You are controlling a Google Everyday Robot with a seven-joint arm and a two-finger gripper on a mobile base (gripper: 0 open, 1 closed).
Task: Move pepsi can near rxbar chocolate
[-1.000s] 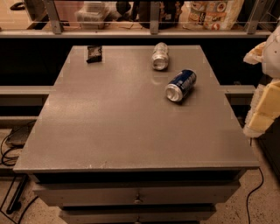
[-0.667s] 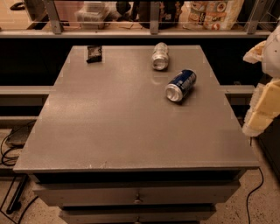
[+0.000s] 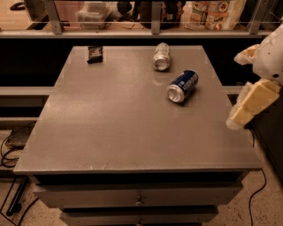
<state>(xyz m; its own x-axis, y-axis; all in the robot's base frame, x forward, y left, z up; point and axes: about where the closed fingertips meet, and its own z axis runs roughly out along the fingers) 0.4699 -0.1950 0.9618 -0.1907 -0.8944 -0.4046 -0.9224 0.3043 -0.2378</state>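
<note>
The pepsi can (image 3: pixel 182 85), dark blue with silver ends, lies on its side on the grey table (image 3: pixel 110 114), right of centre toward the back. The rxbar chocolate (image 3: pixel 95 54), a small flat black bar, lies at the table's back left corner, far from the can. My gripper (image 3: pixel 250 103), pale yellow below a white wrist, hangs at the right edge of the view, just off the table's right side. It is right of the pepsi can and somewhat nearer the front, and touches nothing.
A plain silver can (image 3: pixel 162 56) lies on its side just behind the pepsi can. A railing and a shelf with bags and containers (image 3: pixel 212 11) run behind the table. Drawers (image 3: pixel 139 198) sit under the tabletop. Cables (image 3: pixel 11 145) lie on the floor at left.
My gripper has shifted slightly left toward the table's right edge. The cans and the bar have not moved.
</note>
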